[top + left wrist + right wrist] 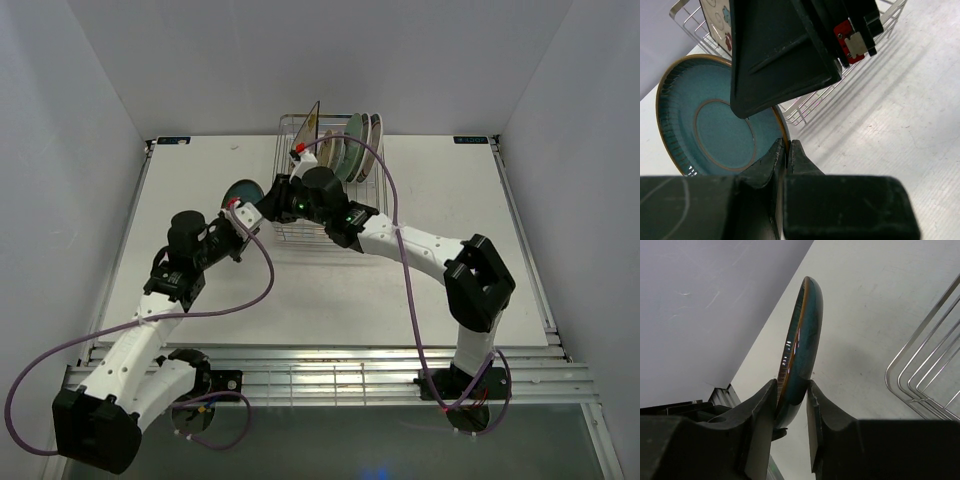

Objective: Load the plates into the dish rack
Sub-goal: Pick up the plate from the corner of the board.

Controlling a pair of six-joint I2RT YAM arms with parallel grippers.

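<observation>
The small dark teal plate (238, 190) is held on edge above the table, left of the dish rack (300, 236). My left gripper (786, 148) is shut on its gold rim; the plate's face (715, 120) fills the left of that view. My right gripper (792, 387) grips the same plate (802, 335), one finger on each side of its edge. In the top view both grippers meet at the plate, the left (245, 213) from below and the right (266, 195) from the right. The rack holds the square floral plate (315, 125) and several round plates (357, 140) upright.
The wire rack (810, 102) stands just right of the held plate, its corner also in the right wrist view (925, 385). The right arm's wrist body (780, 50) hangs close over the plate. White walls enclose the table on three sides.
</observation>
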